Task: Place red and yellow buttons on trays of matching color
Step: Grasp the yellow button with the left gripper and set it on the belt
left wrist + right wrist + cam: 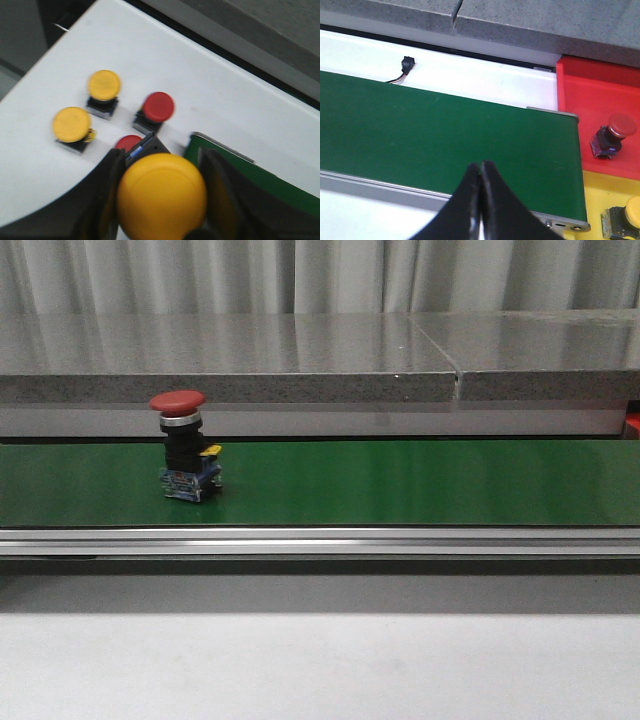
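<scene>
Green belt (400, 485): one red button (185, 455) is carried upright. Red tray (600, 100): one red button. Yellow tray (607, 197): one yellow. White surface (210, 95): two yellow, two red. Left end effector (162, 200) is clamped on a yellow button (161, 196); right end effector (479, 200) is closed, nothing held.

We see the yellow button (161, 196) in the left pincer (162, 200) cut off by the lower frame edge, and it hides most of a red button (128, 142) behind it. At lower right of the right wrist view, another yellow button (626, 216) is cropped by the frame corner.
</scene>
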Controlling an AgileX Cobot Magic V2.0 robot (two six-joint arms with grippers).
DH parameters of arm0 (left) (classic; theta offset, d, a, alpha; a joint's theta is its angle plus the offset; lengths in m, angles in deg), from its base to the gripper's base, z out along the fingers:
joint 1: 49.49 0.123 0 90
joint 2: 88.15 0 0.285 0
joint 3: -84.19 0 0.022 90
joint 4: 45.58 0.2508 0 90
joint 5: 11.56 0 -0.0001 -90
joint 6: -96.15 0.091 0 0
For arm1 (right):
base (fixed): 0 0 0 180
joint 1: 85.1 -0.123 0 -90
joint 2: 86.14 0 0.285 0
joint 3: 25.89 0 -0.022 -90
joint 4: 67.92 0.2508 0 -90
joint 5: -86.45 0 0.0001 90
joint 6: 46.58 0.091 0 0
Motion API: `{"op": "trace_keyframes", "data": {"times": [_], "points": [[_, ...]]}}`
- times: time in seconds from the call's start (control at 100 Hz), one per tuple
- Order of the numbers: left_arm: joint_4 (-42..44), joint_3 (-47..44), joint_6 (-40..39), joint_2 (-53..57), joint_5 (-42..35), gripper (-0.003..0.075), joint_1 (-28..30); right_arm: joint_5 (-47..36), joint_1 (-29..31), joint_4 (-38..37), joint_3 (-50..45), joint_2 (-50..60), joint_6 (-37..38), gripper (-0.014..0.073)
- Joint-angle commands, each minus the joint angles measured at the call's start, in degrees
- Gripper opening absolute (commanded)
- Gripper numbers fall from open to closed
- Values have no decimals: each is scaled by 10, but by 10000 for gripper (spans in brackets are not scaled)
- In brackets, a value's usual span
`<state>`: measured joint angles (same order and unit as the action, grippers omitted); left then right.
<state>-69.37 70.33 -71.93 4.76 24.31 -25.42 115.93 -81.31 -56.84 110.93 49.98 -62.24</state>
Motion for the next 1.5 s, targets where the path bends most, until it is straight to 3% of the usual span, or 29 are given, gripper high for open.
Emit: {"op": "trace_keyframes", "data": {"times": [0.0, 0.32, 0.91, 1.03, 1.2, 1.27, 1.37, 1.49], "points": [[-8, 52, 13, 8, 16, -19, -37, -36, -1, 0, 15, 3, -3, -68], [19, 108, 21, -77, 91, -19, -116, -36, -1, 0, 15, 3, -3, -68], [49, 108, 38, -135, 139, -7, -126, -36, -1, 0, 15, 3, -3, -68], [49, 108, 39, -135, 145, 111, -126, -36, -1, 0, 15, 3, -3, -68], [49, 108, 44, -135, 154, 449, -126, -36, -1, 0, 15, 3, -3, -68], [49, 108, 47, -135, 157, 550, -128, -36, -1, 0, 15, 3, -3, -68], [46, 110, 49, -135, 158, 613, -132, -36, -1, 0, 15, 3, -3, -68], [45, 128, 52, -135, 158, 611, -145, -36, -1, 0, 15, 3, -3, -68]]}}
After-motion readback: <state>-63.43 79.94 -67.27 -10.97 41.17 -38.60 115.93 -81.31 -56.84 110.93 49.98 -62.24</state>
